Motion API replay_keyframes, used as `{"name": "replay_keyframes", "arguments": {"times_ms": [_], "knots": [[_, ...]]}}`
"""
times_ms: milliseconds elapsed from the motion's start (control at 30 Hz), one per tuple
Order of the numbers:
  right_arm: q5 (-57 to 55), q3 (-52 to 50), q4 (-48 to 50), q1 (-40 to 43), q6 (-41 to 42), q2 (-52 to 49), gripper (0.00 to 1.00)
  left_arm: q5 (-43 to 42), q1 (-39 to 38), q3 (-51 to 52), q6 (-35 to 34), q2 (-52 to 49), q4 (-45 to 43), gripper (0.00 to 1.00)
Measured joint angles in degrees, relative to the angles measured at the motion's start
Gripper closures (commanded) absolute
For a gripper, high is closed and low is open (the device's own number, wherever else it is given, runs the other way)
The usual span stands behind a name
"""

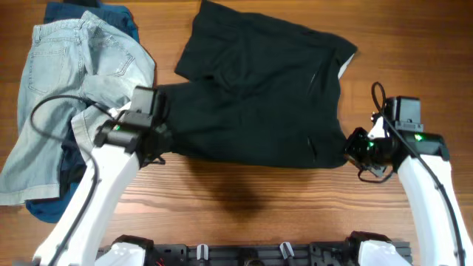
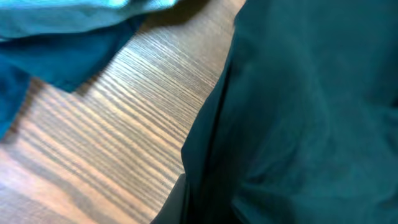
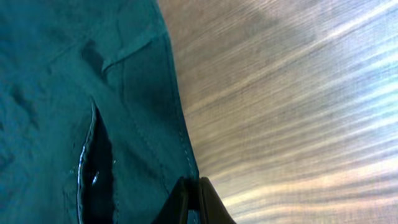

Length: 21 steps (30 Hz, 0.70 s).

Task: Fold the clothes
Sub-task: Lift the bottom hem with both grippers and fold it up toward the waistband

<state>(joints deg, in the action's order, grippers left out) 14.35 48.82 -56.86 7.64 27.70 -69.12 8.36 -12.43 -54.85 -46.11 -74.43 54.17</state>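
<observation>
The black shorts [image 1: 259, 96] lie spread across the middle of the table, with pale lining showing at the far right corner. My left gripper [image 1: 164, 140] is shut on their near left corner. In the left wrist view the dark cloth [image 2: 311, 112] drapes over the jaws and hides most of them. My right gripper [image 1: 349, 151] is shut on the near right corner. In the right wrist view both fingers [image 3: 180, 202] pinch the stitched hem of the shorts [image 3: 62, 93] beside a pocket slit. A shadow under the near edge shows that it hangs off the wood.
A light-blue denim piece [image 1: 66, 89] lies crumpled at the left over a dark-blue piece [image 1: 52, 203], close to my left arm. Both show at the top of the left wrist view, denim [image 2: 62, 9] and dark-blue cloth [image 2: 62, 56]. Bare wooden table [image 1: 244, 199] lies in front.
</observation>
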Motion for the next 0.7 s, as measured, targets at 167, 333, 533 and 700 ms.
{"name": "replay_keyframes", "arguments": {"times_ms": [167,333,533,700], "knots": [[3.10,0.00,-6.58,0.00,-0.57,7.69,0.96,1.31,0.09,-0.31,0.33,13.51,3.63,0.96],[5.49,0.20,-11.52,0.00,-0.96,18.36,0.96,1.64,0.17,-0.31,0.39,23.08,6.69,0.96],[5.75,4.15,-15.32,0.00,-0.94,25.20,0.96,-0.81,0.02,-0.31,0.39,27.10,8.33,0.96],[1.31,4.39,-9.46,0.00,-0.90,22.53,0.95,0.11,-1.09,-0.31,0.39,21.55,2.51,0.96]]}}
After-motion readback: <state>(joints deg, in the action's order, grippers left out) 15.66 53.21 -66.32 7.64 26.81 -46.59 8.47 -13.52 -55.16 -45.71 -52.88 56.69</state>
